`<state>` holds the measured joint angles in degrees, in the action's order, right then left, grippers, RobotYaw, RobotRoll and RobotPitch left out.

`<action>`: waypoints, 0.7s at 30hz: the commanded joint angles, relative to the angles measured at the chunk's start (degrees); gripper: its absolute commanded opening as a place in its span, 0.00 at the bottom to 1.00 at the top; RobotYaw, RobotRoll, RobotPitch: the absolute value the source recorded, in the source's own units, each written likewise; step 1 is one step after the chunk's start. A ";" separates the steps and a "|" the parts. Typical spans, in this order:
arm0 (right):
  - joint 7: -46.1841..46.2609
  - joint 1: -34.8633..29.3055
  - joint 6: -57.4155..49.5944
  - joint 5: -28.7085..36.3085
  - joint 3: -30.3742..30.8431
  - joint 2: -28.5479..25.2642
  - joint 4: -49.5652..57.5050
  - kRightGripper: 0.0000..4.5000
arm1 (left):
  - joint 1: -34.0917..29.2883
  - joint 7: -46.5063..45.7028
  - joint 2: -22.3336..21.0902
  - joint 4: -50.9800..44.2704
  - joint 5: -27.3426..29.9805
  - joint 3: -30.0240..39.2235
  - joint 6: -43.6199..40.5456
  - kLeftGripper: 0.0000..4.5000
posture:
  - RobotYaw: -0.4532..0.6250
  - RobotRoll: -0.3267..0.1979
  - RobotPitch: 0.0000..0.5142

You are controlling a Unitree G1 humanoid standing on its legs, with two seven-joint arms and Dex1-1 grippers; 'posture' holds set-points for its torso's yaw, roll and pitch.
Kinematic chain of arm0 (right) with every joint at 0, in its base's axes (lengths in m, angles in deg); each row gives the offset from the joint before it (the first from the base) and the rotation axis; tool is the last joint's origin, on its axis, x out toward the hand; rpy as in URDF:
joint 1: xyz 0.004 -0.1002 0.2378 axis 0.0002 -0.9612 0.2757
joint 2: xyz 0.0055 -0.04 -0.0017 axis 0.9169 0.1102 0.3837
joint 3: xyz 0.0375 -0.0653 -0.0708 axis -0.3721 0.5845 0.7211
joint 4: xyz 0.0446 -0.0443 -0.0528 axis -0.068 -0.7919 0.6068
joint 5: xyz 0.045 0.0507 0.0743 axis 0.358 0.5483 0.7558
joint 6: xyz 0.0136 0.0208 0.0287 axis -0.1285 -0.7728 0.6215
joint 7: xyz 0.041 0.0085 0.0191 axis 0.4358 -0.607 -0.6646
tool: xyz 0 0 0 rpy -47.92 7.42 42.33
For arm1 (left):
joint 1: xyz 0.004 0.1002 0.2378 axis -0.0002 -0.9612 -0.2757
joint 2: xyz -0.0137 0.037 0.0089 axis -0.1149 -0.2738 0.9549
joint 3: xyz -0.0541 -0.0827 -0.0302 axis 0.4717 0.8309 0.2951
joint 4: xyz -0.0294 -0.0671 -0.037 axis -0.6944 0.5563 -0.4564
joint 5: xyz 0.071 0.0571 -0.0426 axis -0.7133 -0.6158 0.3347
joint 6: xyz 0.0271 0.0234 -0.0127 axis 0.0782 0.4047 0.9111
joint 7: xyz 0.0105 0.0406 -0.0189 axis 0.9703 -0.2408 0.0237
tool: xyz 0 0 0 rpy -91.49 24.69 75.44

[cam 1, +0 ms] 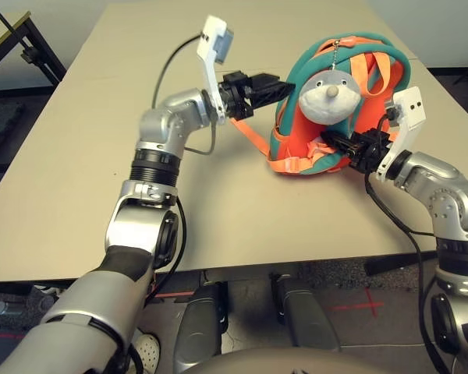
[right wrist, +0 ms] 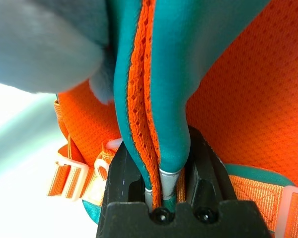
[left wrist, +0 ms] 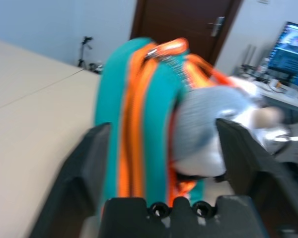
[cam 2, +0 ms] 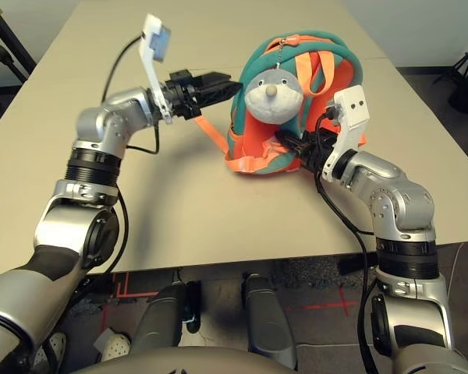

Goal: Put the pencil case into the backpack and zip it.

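**Left eye view: backpack held by the right gripper only**

The backpack [cam 1: 339,109] stands upright near the middle of the tabletop [cam 1: 78,156], toward the right half, orange body ringed in teal, its grey-white plush head [cam 1: 329,95] facing the robot. An orange strap [cam 1: 253,136] trails off its left side onto the surface, ending in pale buckles at the pack's base. The pencil case is nowhere to be seen in any view, so I cannot tell where it is.

Left gripper [cam 1: 285,89] reaches in at the pack's upper left, beside the plush head. In its wrist view the two black fingers [left wrist: 84,168] stand wide apart, straddling the teal-and-orange rim without closing on it. Right gripper [cam 1: 335,142] comes in low on the pack's right, and its wrist view shows the fingers [right wrist: 124,173] clamped together on the teal edge with the orange mesh seam and a small metal piece between them.

Left forearm runs up from the near edge, elbow bent, wrist turned right. Right arm is bent sharply at the tabletop's right edge.

The tabletop is plain beige. Open surface lies to the left and beyond the pack; the right edge is close. A dark floor and a black stand [cam 1: 31,51] show at the far left.
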<state>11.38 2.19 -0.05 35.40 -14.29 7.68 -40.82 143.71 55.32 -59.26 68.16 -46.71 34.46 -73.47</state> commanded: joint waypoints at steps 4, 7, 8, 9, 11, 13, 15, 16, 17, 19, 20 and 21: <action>-0.63 -0.38 -0.22 -1.14 1.67 0.41 -1.99 0.18 | -0.87 2.87 -4.18 -11.07 3.49 -2.66 -5.55 1.00 | 0.27 0.62 0.27; -0.66 -0.35 0.03 -1.29 1.68 0.45 -2.18 0.18 | -0.58 2.38 -3.81 -12.60 3.39 -3.59 -5.29 1.00 | 0.27 0.62 0.27; -0.63 -0.34 0.09 -1.32 1.68 0.46 -2.21 0.18 | -0.43 2.17 -3.58 -12.78 3.39 -3.80 -5.10 1.00 | 0.27 0.62 0.27; -0.59 -0.35 0.15 -1.34 1.67 0.49 -2.23 0.18 | -0.22 2.01 -3.33 -12.74 3.12 -4.27 -4.72 1.00 | 0.27 0.62 0.27; -0.53 -0.35 0.24 -1.38 1.65 0.52 -2.26 0.18 | 0.03 1.76 -2.95 -12.37 2.46 -5.03 -4.08 1.00 | 0.27 0.62 0.27; -0.42 -0.37 0.34 -1.43 1.57 0.61 -2.25 0.18 | 0.43 0.63 -2.05 -10.59 0.33 -6.27 -1.56 1.00 | 0.27 0.62 0.27; -0.32 -0.40 0.44 -1.46 1.50 0.67 -2.24 0.18 | 0.80 -0.53 -0.97 -8.74 -0.88 -6.88 0.32 1.00 | 0.27 0.62 0.27; -0.26 -0.41 0.47 -1.48 1.48 0.69 -2.23 0.18 | 0.92 -0.77 -0.55 -7.88 -1.53 -7.37 1.15 1.00 | 0.27 0.62 0.27; -0.22 -0.41 0.50 -1.50 1.45 0.70 -2.22 0.18 | 0.97 -0.90 -0.21 -7.16 -2.22 -7.94 1.78 1.00 | 0.27 0.62 0.27; -0.26 -0.31 0.65 -1.57 1.35 0.61 -2.44 0.18 | 1.11 -1.02 0.69 -5.46 -3.43 -9.13 3.23 1.00 | 0.26 0.62 0.25; -0.28 -0.24 0.70 -1.59 1.30 0.55 -2.53 0.18 | 1.22 -1.12 1.20 -4.68 -3.74 -9.44 3.69 1.00 | 0.25 0.62 0.25; -0.29 -0.17 0.75 -1.60 1.25 0.50 -2.61 0.18 | 1.32 -1.09 1.61 -3.98 -4.05 -9.78 3.99 1.00 | 0.25 0.62 0.25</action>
<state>10.93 2.38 1.26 34.93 -14.24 8.10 -42.40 143.84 54.36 -58.13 63.09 -49.43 26.25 -70.58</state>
